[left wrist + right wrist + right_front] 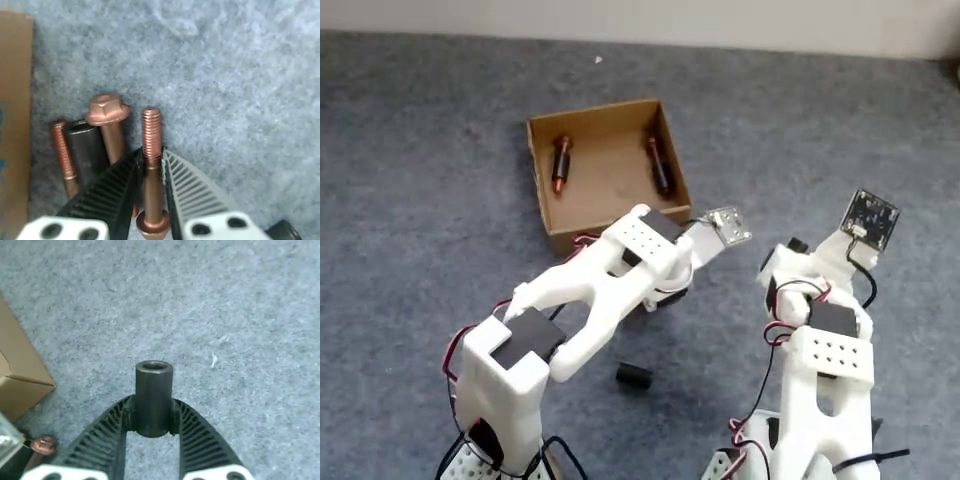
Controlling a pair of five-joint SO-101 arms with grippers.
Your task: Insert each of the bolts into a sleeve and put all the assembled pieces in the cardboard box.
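My left gripper (151, 155) is shut on the shank of a copper bolt (151, 175), whose threaded end points away over the carpet. Just beyond lie two more bolts (107, 114) (62, 150) with a black sleeve (85, 145) between them. My right gripper (152, 407) is shut on another black sleeve (153, 390), held upright with its open bore away from the wrist. The cardboard box (542, 140) stands at the back with two assembled pieces (560, 163) (660, 165) inside. A loose sleeve (633, 377) lies near the front.
The box's wall (12, 125) stands close beside the bolt pile, and its corner (20, 375) shows in the right wrist view with a bolt head (44, 445) nearby. Grey carpet (440, 230) covers the floor around both arms.
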